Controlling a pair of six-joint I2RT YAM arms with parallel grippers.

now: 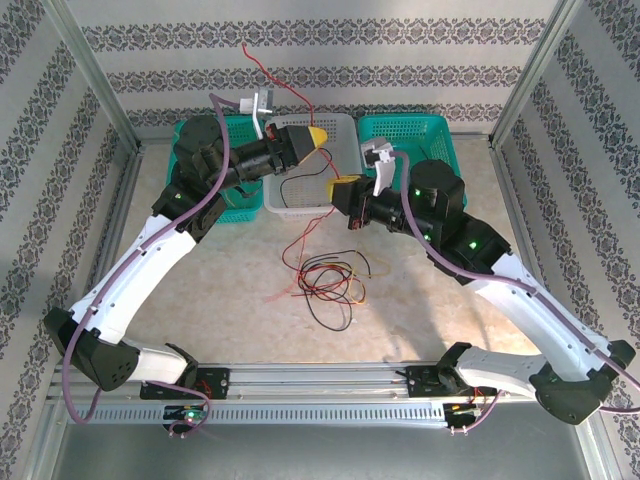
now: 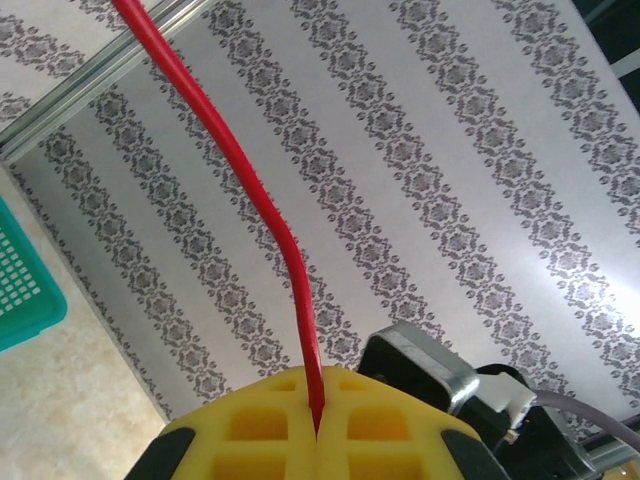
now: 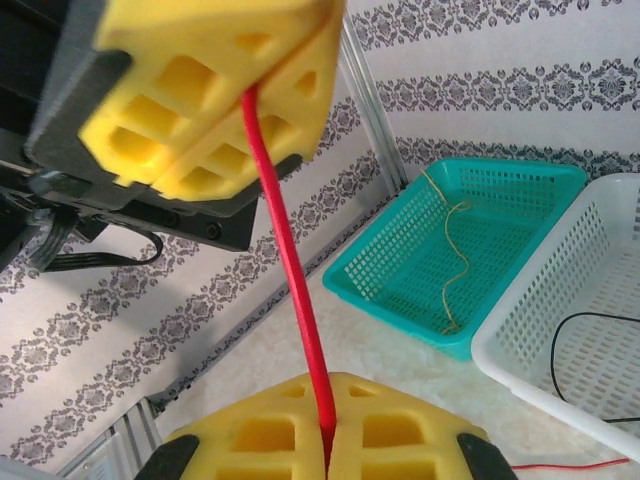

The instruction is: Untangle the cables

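Left gripper (image 1: 316, 136) and right gripper (image 1: 338, 188) clamp 1 thin red cable (image 3: 289, 270) near a white mesh basket (image 1: 335, 118). Tangled wires (image 1: 330, 280) lie centre-frame.

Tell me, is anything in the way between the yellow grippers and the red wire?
No, nothing visible is in the way. The left gripper and the right gripper are both shut on the red cable, which runs straight and bare between them.
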